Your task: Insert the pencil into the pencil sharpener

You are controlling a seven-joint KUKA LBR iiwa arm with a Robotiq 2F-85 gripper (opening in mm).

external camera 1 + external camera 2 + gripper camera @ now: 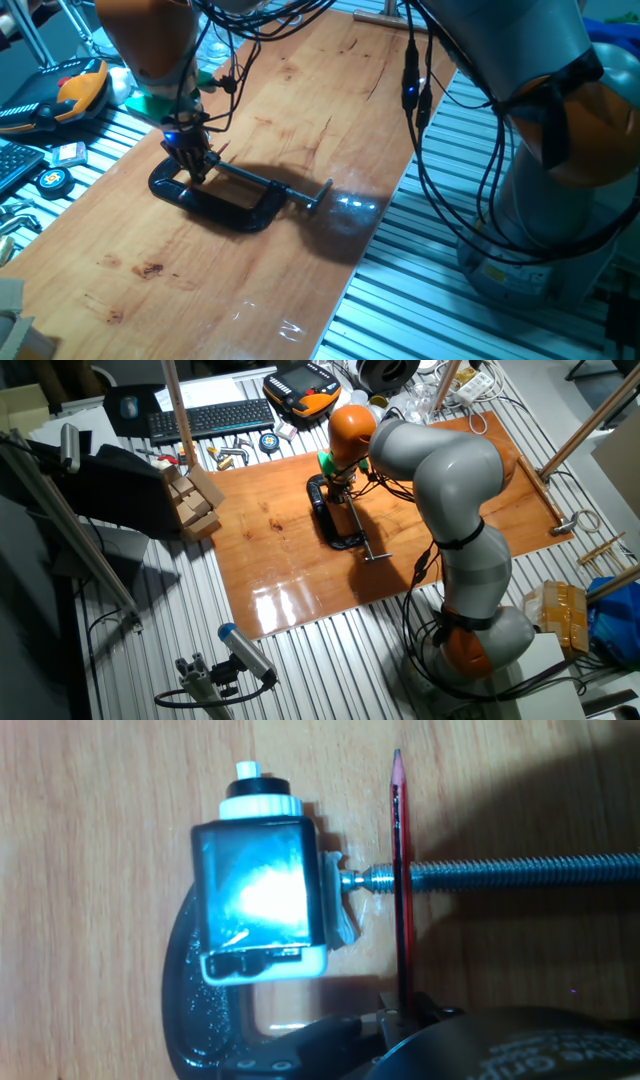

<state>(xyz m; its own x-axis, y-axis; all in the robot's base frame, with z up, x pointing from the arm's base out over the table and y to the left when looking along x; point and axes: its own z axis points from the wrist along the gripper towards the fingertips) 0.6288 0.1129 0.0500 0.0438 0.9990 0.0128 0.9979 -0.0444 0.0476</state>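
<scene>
the hand (408, 1012) pinches the pencil (401, 870) by its blunt end; it's light, stiff, brittle-tipped, pointing to 12 o'clock beside the clamped sharpener (262, 890).

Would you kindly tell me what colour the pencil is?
The pencil is red with a dark tip, clearest in the hand view.

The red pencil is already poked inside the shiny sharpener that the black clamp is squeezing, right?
Not quite. In the hand view the red pencil is still outside, held by the gripper beside the pencil sharpener, crossing in front of the clamp's screw rod. The black clamp does squeeze the sharpener.
</scene>
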